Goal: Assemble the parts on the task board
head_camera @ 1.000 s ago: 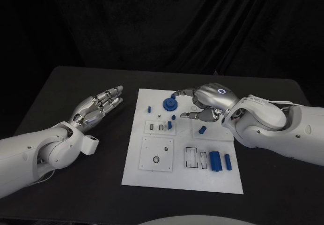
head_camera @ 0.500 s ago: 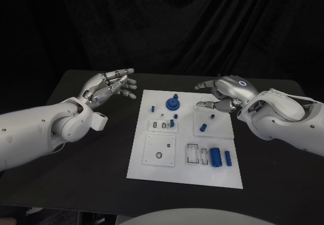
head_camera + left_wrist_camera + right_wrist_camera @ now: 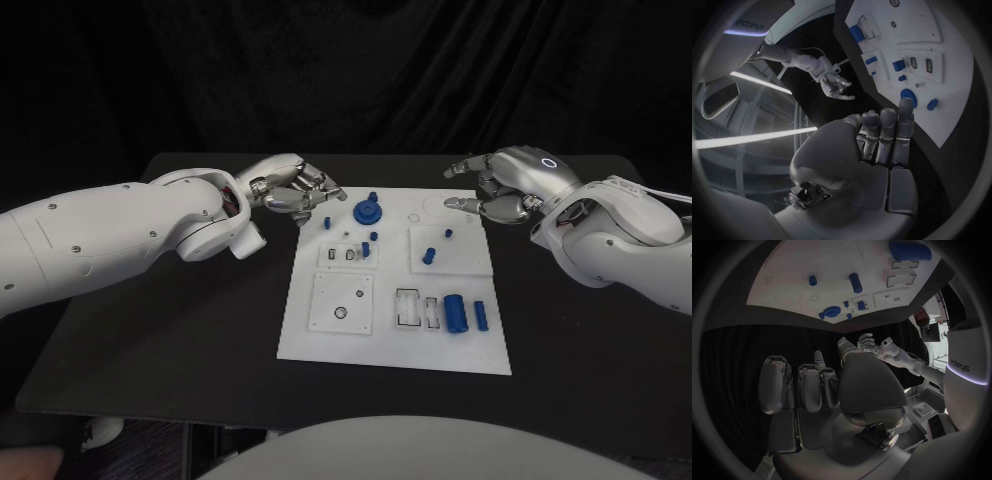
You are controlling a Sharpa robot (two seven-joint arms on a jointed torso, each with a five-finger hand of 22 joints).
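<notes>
Head view first: task board (image 3: 397, 340) lies at the middle of the black table (image 3: 173, 330). Blue parts sit across it: a round knobbed piece (image 3: 366, 212) toward 12 o'clock, a short peg (image 3: 430, 257) near the centre, and a thick cylinder (image 3: 456, 313) with a thinner bar (image 3: 480, 315) beside it toward 4 o'clock. The left hand (image 3: 291, 190) hovers at the board's 11 o'clock corner, fingers curled loosely and holding nothing I can make out. The right hand (image 3: 505, 187) hangs off the 1 o'clock corner, fingers apart and empty.

Left wrist view: that hand's fingers (image 3: 887, 135) are bent and close together above the table beside the board, nothing between them; the knobbed piece (image 3: 909, 96) lies just beyond them.

Right wrist view: fingers (image 3: 798, 385) spread and bare, well short of the board.

These parts look like small, stiff, light plastic, probably smooth and apt to slip or tip. Pinching the knobbed piece by its upright stem seems safest. Neighbouring pegs stand close and could be knocked.
</notes>
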